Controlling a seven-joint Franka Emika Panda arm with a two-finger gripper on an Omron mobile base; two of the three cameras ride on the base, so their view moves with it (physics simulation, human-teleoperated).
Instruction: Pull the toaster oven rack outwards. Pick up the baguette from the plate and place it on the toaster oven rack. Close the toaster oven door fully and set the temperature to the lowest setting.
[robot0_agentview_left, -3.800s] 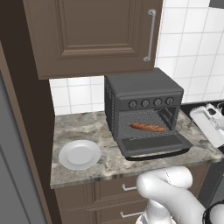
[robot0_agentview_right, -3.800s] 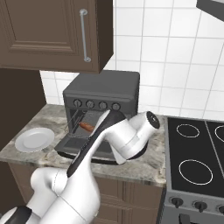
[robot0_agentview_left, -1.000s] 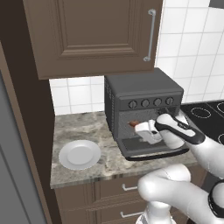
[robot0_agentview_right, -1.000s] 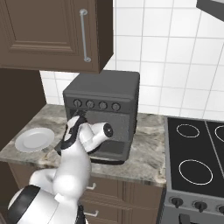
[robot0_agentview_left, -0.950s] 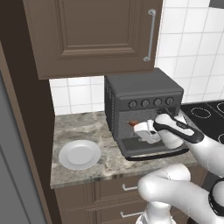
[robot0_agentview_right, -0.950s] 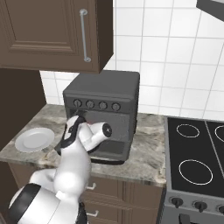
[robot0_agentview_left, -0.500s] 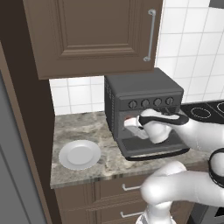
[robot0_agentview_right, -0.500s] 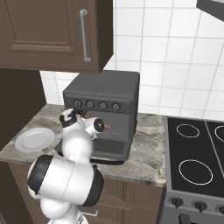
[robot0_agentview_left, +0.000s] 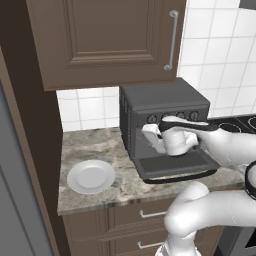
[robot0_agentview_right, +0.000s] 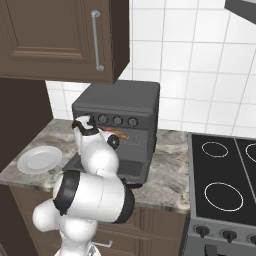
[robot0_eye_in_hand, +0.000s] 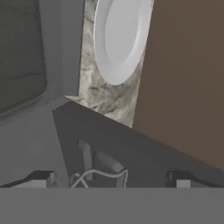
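Baguette (robot0_agentview_right: 120, 135): already inside the toaster oven (robot0_agentview_left: 165, 104), a sliver of golden crust showing in the cavity in the right base view; I judge it sits on the rack, though I cannot make out the wires.
Door (robot0_agentview_left: 175, 165): the toaster oven door lies dropped open and flat over the counter edge, so closing is not yet done (nor the knob).
Plate (robot0_agentview_left: 91, 176): bare, well apart to the oven's left; the hand view shows the plate (robot0_eye_in_hand: 117, 37) beyond the oven's corner.
My claw (robot0_eye_in_hand: 111, 177): wide open, gripping nothing, both fingertips (robot0_eye_in_hand: 40, 177) spread far apart.
My pose: the forearm reaches across the oven's front above the open door, wrist rolled sideways, my claw at the cavity's left edge, pointing toward the plate side.
Risk one: lifting the door from here could trap my wrist, because my hand is above the panel.
Risk two: a sweep toward the handle could knock the knobs (robot0_agentview_left: 172, 117) off their setting, since my forearm passes just beside that row.
Risk three: a push near the hinge would slip, leaving the door ajar.
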